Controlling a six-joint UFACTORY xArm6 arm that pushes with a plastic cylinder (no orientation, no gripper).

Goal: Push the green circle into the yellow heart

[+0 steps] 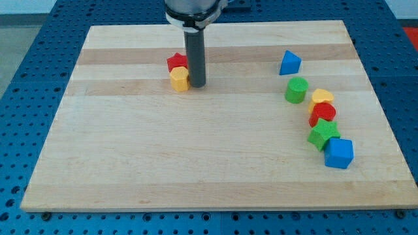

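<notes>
My tip stood on the table in the far left-centre part, the rod running straight up and upright to a pale round mount at the top edge of the view. I had no hand to spread or press together, only this plain dark rod, and it held nothing. I could read no writing, brand or label anywhere.

Just left of my tip, touching or all but touching the rod, sat a yellow block, its shape six-sided, and tight behind it on the far side a red block, its shape unclear.

The green circle lay well apart from my tip, over on the right. Just to its right and a little nearer sat the yellow heart; whether the two touched I could not tell. A red block, rounded, pressed against the heart's near side, then a green block, star-like, and a blue block, nearest of all. A blue triangle stood alone beyond the green circle. Nothing lay between my tip and the green circle.
</notes>
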